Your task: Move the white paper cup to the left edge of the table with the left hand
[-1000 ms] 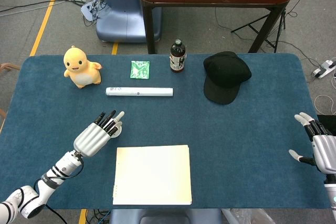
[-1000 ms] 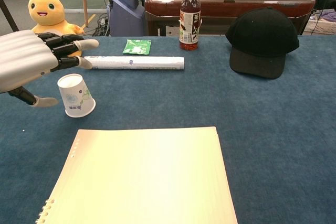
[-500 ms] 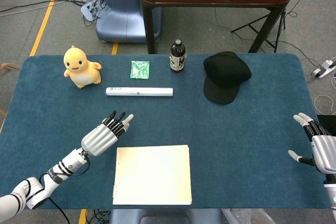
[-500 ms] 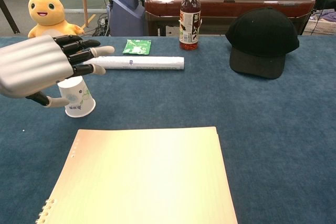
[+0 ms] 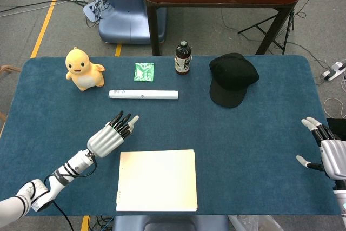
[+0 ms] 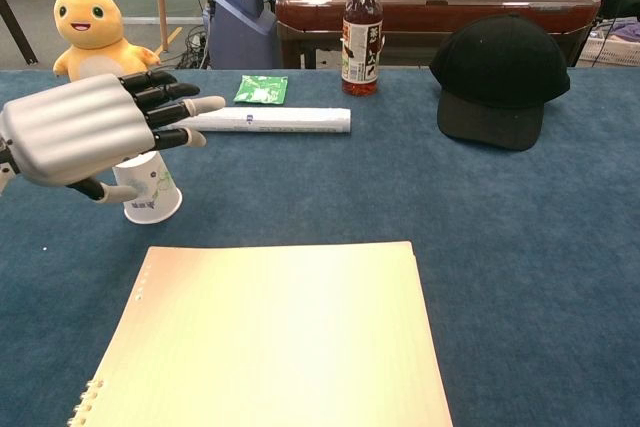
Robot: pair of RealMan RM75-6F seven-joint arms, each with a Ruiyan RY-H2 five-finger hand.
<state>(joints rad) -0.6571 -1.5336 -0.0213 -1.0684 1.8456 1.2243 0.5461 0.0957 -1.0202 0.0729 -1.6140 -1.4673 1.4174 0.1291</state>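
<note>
The white paper cup (image 6: pixel 148 194) stands upside down on the blue table, left of centre, with a small print on its side. My left hand (image 6: pixel 92 133) hovers over it with fingers stretched out and apart, covering the cup's top; its thumb lies by the cup's left side. Whether the hand touches the cup is unclear. From the head view the left hand (image 5: pixel 111 134) hides the cup. My right hand (image 5: pixel 326 152) hovers at the table's right edge, fingers spread, holding nothing.
A cream notepad (image 5: pixel 157 180) lies in front of the cup near the front edge. Behind are a white paper roll (image 5: pixel 143 94), a yellow plush duck (image 5: pixel 82 69), a green packet (image 5: pixel 144 71), a dark bottle (image 5: pixel 183 58) and a black cap (image 5: pixel 231 78).
My left hand has slid rightwards and lower, from beside the cup to over its top. The cup and my right hand have stayed in place.
</note>
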